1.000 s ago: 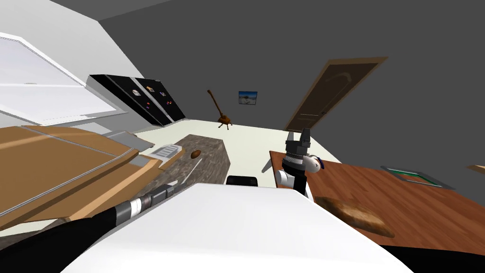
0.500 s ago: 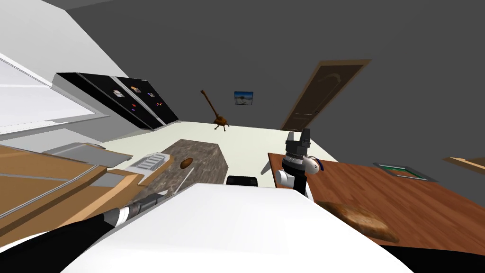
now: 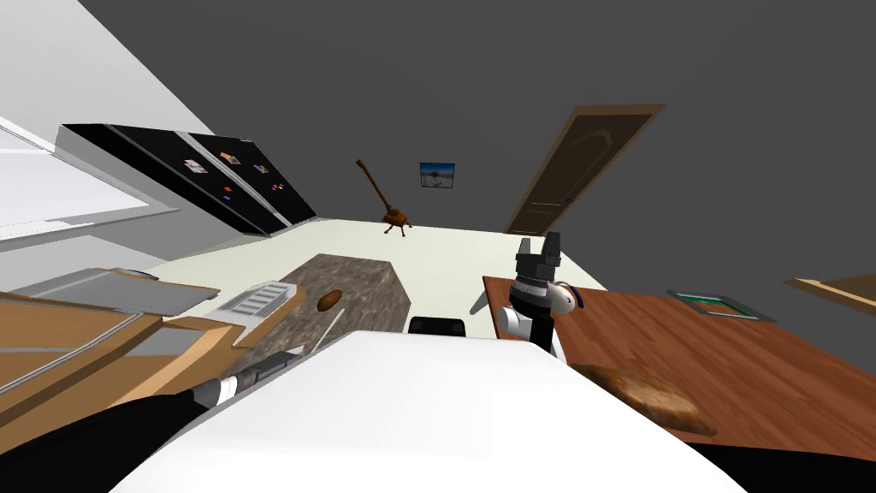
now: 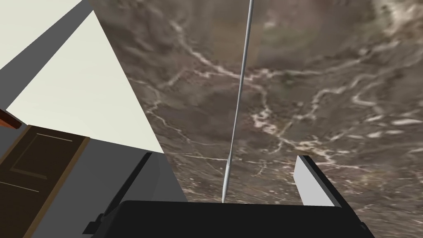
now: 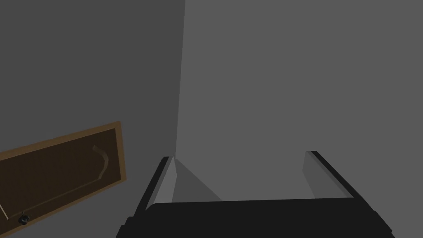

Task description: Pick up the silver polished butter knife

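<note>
A dark brown, white-veined marble countertop [image 4: 314, 82] spreads beneath the left gripper [image 4: 226, 177]. The thin, straight silver butter knife [image 4: 239, 95] lies flat on that countertop, not yet lifted. The gripper hangs low over the countertop with its fingers spread wide, and the knife's near end runs between them, apparently untouched. By my judgement, closing and lifting remain. Off the countertop's right side, the right gripper [image 3: 539, 246] is raised, fingers apart and empty.

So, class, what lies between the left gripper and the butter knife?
Only bare marbled countertop: the left wrist view shows the butter knife lying lined up between the left gripper's open fingers.
</note>
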